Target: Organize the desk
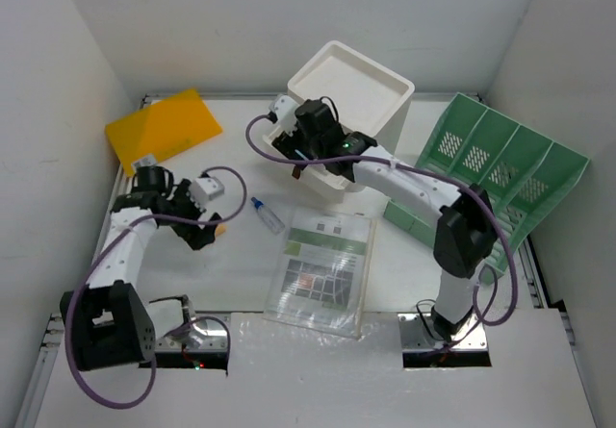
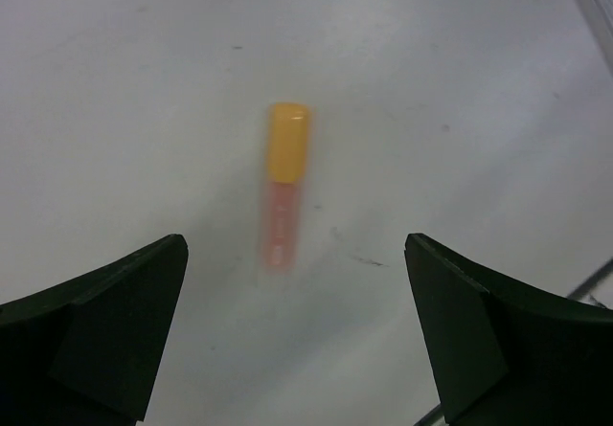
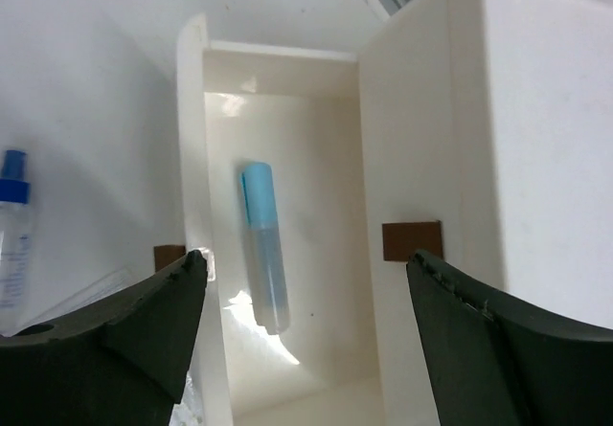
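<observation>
On the white desk (image 1: 241, 274) my left gripper (image 1: 207, 226) is open, its jaws wide apart above a small tube with an orange cap (image 2: 283, 185), which lies flat on the desk between and ahead of the fingertips. My right gripper (image 1: 294, 154) is open at the pulled-out drawer (image 3: 287, 244) of the white drawer box (image 1: 351, 111). A blue-capped marker (image 3: 262, 244) lies inside that drawer. A small spray bottle with a blue cap (image 1: 267, 214) lies on the desk, also at the left edge of the right wrist view (image 3: 11, 230).
An orange folder (image 1: 164, 128) lies at the back left. A green slotted file rack (image 1: 491, 173) stands at the right. A clear-sleeved booklet (image 1: 322, 269) lies in the middle near the front. White walls enclose three sides.
</observation>
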Action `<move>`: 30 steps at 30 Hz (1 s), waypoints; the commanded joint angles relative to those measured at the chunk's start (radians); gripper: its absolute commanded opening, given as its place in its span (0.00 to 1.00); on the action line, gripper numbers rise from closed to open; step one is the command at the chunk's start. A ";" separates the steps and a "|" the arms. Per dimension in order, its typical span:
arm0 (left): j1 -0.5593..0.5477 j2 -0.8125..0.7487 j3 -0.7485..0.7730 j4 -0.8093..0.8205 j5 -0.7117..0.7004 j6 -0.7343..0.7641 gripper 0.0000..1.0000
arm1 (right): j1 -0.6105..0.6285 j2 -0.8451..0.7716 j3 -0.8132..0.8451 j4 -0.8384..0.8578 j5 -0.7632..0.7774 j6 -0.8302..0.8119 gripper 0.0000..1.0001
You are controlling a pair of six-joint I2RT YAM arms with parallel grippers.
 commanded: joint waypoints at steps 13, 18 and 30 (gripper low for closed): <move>-0.210 0.332 -0.080 0.285 -0.254 -0.084 0.93 | 0.006 -0.309 -0.163 0.029 -0.078 0.010 0.82; -0.210 0.406 -0.103 0.370 -0.326 -0.113 0.82 | 0.006 -0.320 -0.179 0.023 -0.079 0.024 0.82; -0.216 0.201 0.056 0.118 -0.070 -0.087 0.00 | 0.006 -0.475 -0.218 -0.029 -0.058 0.080 0.82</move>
